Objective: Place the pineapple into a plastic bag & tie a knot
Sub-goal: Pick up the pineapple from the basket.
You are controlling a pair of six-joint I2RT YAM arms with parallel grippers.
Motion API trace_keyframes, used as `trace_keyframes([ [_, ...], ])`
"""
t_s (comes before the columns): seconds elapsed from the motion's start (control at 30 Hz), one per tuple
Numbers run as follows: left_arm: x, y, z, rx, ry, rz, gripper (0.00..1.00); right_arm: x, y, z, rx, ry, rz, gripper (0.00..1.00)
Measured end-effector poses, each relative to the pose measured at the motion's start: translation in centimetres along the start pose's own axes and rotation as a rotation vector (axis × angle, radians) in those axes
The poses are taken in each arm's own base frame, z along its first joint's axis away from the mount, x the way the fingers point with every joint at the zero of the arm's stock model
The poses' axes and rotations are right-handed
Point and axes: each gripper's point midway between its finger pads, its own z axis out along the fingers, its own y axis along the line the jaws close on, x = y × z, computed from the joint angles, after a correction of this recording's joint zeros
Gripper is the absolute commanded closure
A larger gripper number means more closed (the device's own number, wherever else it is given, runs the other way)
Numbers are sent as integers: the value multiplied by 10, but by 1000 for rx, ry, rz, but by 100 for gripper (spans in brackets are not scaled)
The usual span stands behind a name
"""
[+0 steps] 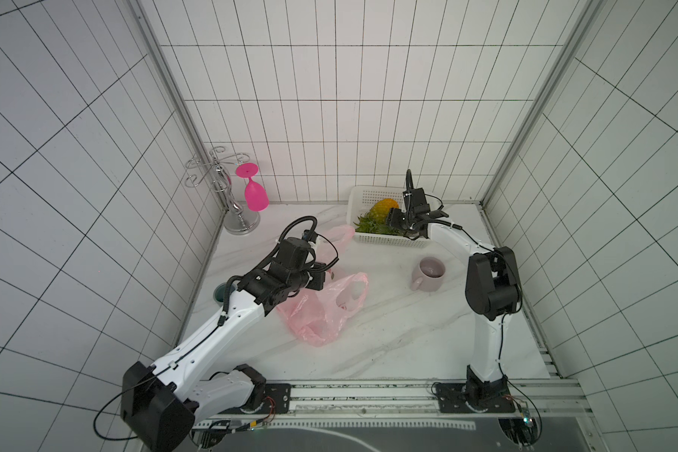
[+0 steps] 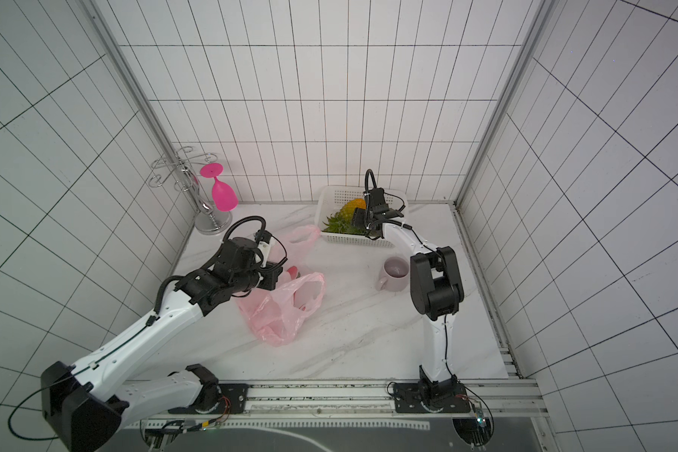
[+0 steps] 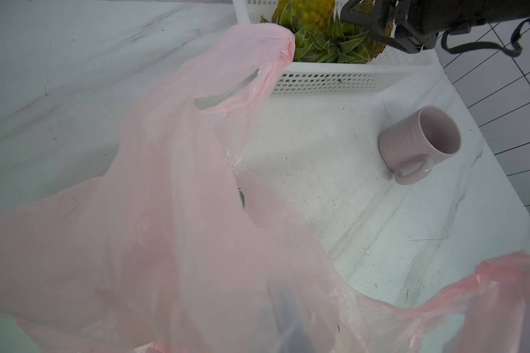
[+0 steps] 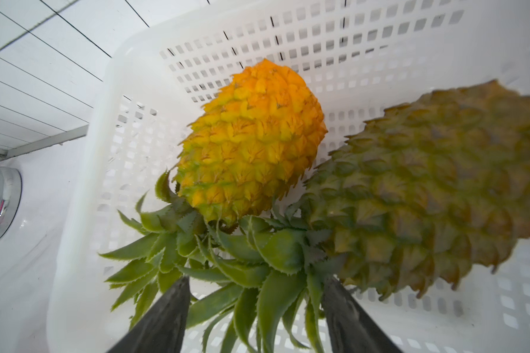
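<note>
Where the plastic bag [image 1: 321,313] sprawls left of centre on the table [image 1: 408,332], we find the left gripper [image 1: 327,244] clenched on its raised edge. The right gripper [image 4: 254,305] stands released astride the leaves of the greenish pineapple [image 4: 426,189], which lies beside an orange pineapple [image 4: 251,137] in the far basket [image 4: 288,39].

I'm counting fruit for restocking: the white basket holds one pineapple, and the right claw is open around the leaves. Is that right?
Not one: the white basket holds two pineapples, a yellow pineapple and a greener pineapple, as the right wrist view shows. The right claw is open around the leaves.
</note>
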Motion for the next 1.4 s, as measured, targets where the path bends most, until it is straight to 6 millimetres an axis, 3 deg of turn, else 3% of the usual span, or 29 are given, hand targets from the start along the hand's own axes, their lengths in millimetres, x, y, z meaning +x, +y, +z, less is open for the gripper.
trace_keyframes([
  [0.07,-2,-1,0,8,-6,0,100,10,-5,12,14,26,0,31],
  [0.2,-3,-3,0,20,-9,1,100,8,-4,19,13,26,18,32],
  [0.27,-2,-4,0,25,-7,-1,100,7,-3,24,13,28,31,39],
  [0.5,-1,-3,1,30,-3,-5,100,6,-6,37,21,27,74,85],
  [0.6,-1,-3,1,31,-1,-6,100,2,-10,37,21,21,91,100],
  [0.87,0,3,3,21,1,-11,100,-9,-2,33,-35,-5,95,100],
  [1.03,-3,8,4,24,-23,-22,100,-31,8,7,-72,-53,76,100],
  [1.27,-14,14,-3,47,-102,-49,100,-83,35,-69,-174,-195,55,100],
  [1.4,-23,10,-7,71,-152,-49,100,-99,50,-97,-240,-242,50,100],
])
